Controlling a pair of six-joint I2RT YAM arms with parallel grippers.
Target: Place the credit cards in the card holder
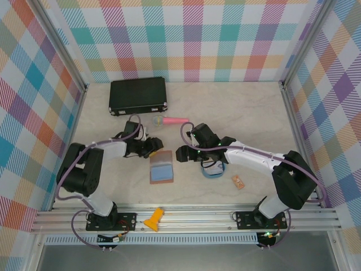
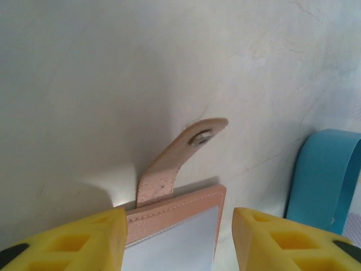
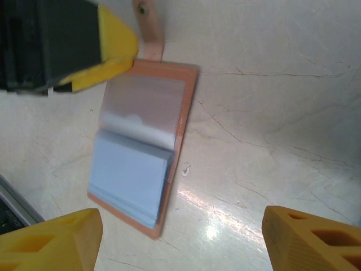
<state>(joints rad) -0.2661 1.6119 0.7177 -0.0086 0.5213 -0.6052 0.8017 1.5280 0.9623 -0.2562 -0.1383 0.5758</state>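
The card holder (image 1: 161, 167) lies open on the table, pinkish-brown outside with a grey-blue inside and a snap strap (image 2: 169, 164) pointing away. My left gripper (image 1: 154, 148) stands open over its far edge. In the left wrist view the holder (image 2: 186, 206) sits between the yellow fingers, the left finger (image 2: 84, 243) against its corner and the right one apart from it. My right gripper (image 3: 180, 237) hangs open just right of the holder (image 3: 141, 164), with part of the holder in view between its fingers. The credit cards are hidden from me.
A blue oval tray (image 1: 213, 170) lies under my right arm, and its rim (image 2: 324, 175) shows in the left wrist view. A small orange tag (image 1: 238, 182) sits right of it. A black case (image 1: 138, 95) and a pink object (image 1: 175, 120) lie farther back.
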